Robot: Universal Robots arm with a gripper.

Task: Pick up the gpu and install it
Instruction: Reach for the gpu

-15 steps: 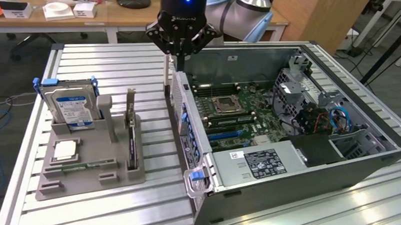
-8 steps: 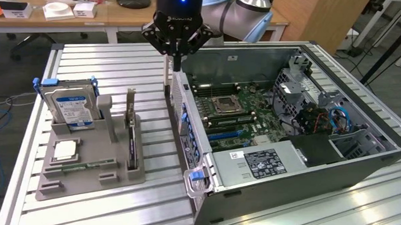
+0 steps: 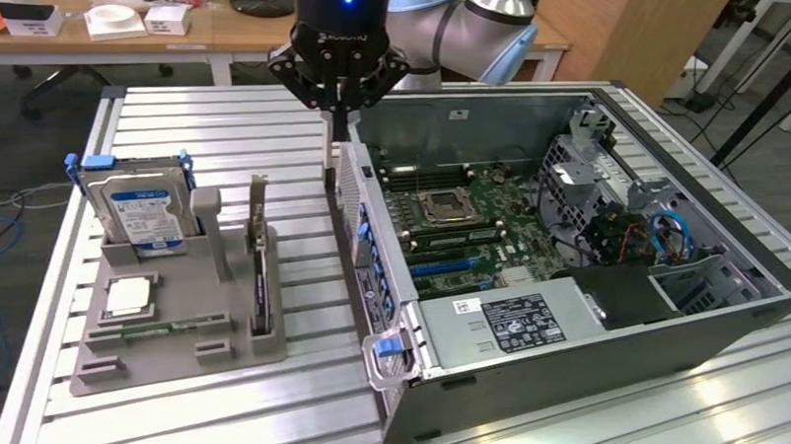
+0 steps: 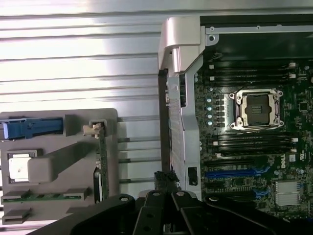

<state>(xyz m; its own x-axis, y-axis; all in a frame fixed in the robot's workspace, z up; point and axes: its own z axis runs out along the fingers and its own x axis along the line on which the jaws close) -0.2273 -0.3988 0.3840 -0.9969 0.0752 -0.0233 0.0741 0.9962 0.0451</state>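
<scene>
Arm [image 3: 472,22] reaches in from the far side of the scene, with the wrist turned straight down so the end effector [image 3: 333,129] points vertically at the counter [image 3: 214,127]. It hangs over the narrow strip of counter between the grey holder [image 3: 167,344] and the open case [image 3: 601,372], right by the case's near wall.

End effector fingers are pressed together – nothing seen pinched between them, and they touch no part.

The gpu [image 3: 258,276] stands on edge in a slot of the holder, on the side nearest the case, with its metal bracket end up. It is apart from the end effector, further toward the exterior view's left and lower in that view, and untouched. In the wrist view the gpu [image 4: 101,164] shows as a thin green edge in the holder slot, with the black end effector body at the frame edge.

The hard drive [image 3: 139,208] with its blue-white label stands upright in the holder's far slot, on the side away from the case. The case lies open on the counter – the motherboard [image 3: 481,240] is exposed, with the CPU socket [image 3: 445,206] bare.
</scene>
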